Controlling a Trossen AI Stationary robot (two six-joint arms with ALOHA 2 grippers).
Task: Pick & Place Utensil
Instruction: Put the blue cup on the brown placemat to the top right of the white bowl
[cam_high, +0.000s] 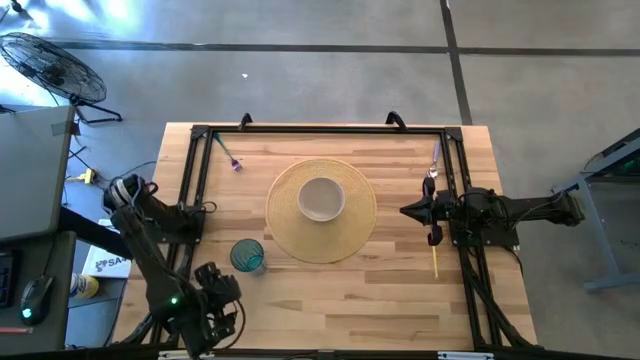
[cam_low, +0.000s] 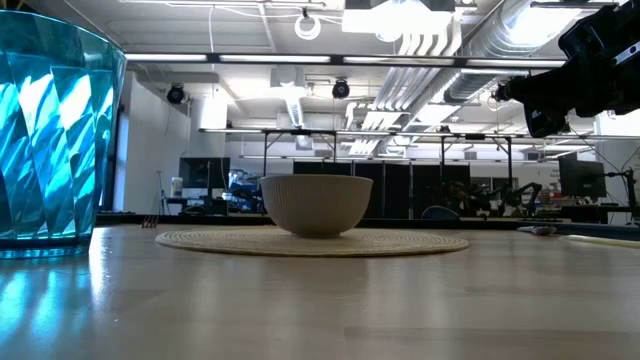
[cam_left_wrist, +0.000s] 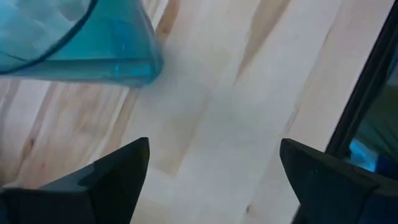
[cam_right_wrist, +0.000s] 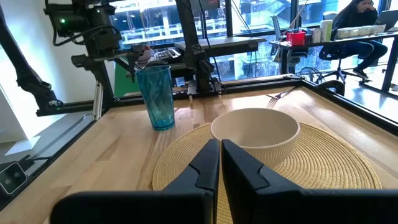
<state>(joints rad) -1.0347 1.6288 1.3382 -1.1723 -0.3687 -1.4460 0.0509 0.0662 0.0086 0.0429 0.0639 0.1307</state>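
A purple-handled spoon (cam_high: 433, 160) and a yellow-handled utensil (cam_high: 435, 258) lie flat on the table by its right rail. A green-handled utensil with a purple head lies near the far left corner. A ribbed white bowl (cam_high: 322, 198) stands on a round woven placemat (cam_high: 355, 238). My right gripper (cam_high: 408, 210) hovers shut above the table between the two right-hand utensils, pointing at the bowl (cam_right_wrist: 255, 134). My left gripper (cam_left_wrist: 214, 168) is open over bare wood near the table's near left, just short of a blue tumbler (cam_left_wrist: 81, 37).
The blue tumbler (cam_high: 247, 256) stands upright next to the placemat's near left edge. A black metal frame (cam_high: 320, 129) runs along the table's far, left and right sides. Bare wood lies along the near edge (cam_high: 350, 310). A person sits at a desk beyond the table (cam_right_wrist: 357, 25).
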